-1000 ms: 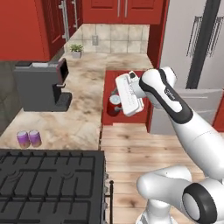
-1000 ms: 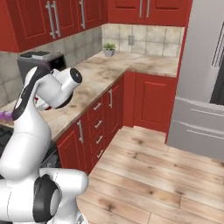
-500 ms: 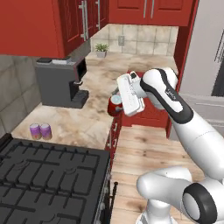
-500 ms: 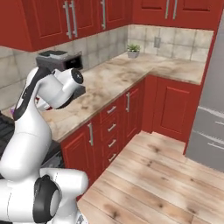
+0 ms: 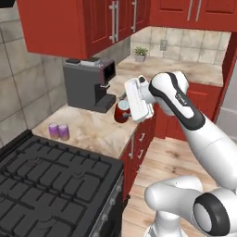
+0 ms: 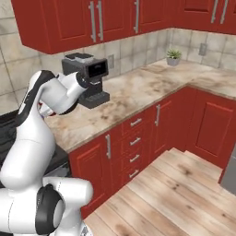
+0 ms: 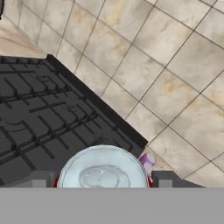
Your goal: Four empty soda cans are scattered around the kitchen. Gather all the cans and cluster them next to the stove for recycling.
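My gripper [image 5: 126, 107] is shut on a red soda can [image 5: 121, 114] and holds it in the air over the beige counter, beside the coffee machine. In the hand view the can's silvery top [image 7: 103, 168] sits between the two dark fingertips [image 7: 40, 180]. Two purple soda cans [image 5: 59, 132] stand together on the counter just right of the stove [image 5: 46, 185], close to the tiled wall. One of them [image 7: 148, 161] peeks out behind the held can, next to the stove's black grates [image 7: 43, 118].
A dark coffee machine [image 5: 88, 83] stands on the counter [image 5: 99, 134] past the purple cans, under red wall cabinets. A small potted plant [image 5: 139, 53] sits in the far corner. Red drawers [image 6: 133, 143] and a wooden floor [image 6: 184, 189] lie to the right.
The whole picture has shifted: the base has turned left toward the stove, which now looms larger. The red can stays gripped at the same height in front of the arm.
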Robot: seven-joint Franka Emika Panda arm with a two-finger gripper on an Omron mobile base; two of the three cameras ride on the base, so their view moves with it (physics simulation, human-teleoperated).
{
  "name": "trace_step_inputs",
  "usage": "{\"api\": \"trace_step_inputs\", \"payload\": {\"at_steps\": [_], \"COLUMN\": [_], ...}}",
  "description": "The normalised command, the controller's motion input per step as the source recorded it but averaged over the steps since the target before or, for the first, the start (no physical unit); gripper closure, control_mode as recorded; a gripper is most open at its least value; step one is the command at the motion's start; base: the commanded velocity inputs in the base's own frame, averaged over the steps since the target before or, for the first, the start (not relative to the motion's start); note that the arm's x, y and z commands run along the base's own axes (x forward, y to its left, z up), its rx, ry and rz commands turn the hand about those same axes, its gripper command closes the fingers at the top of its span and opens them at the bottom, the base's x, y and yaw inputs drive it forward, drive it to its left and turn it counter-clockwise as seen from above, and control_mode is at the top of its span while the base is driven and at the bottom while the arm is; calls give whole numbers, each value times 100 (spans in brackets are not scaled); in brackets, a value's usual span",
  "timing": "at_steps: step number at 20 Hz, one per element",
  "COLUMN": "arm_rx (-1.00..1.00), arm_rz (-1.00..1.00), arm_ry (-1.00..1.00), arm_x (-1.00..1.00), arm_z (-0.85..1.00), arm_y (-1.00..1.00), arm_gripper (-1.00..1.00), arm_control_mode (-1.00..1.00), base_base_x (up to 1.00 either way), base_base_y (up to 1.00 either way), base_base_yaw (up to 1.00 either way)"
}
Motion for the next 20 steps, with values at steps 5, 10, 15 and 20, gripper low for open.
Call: {"api": "trace_step_inputs", "payload": {"at_steps": [5, 10, 15, 20], "arm_rx": [0, 0, 0, 0], "arm_rz": [0, 0, 0, 0], "arm_ry": [0, 0, 0, 0], "arm_x": [0, 0, 0, 0], "arm_z": [0, 0, 0, 0], "arm_y": [0, 0, 0, 0], "arm_gripper": [100, 100, 100, 100], "arm_control_mode": [100, 100, 100, 100], "base_base_x": [49, 46, 44, 44], "base_base_y": [-2, 0, 0, 0], "base_base_yaw": [44, 44, 44, 43]}}
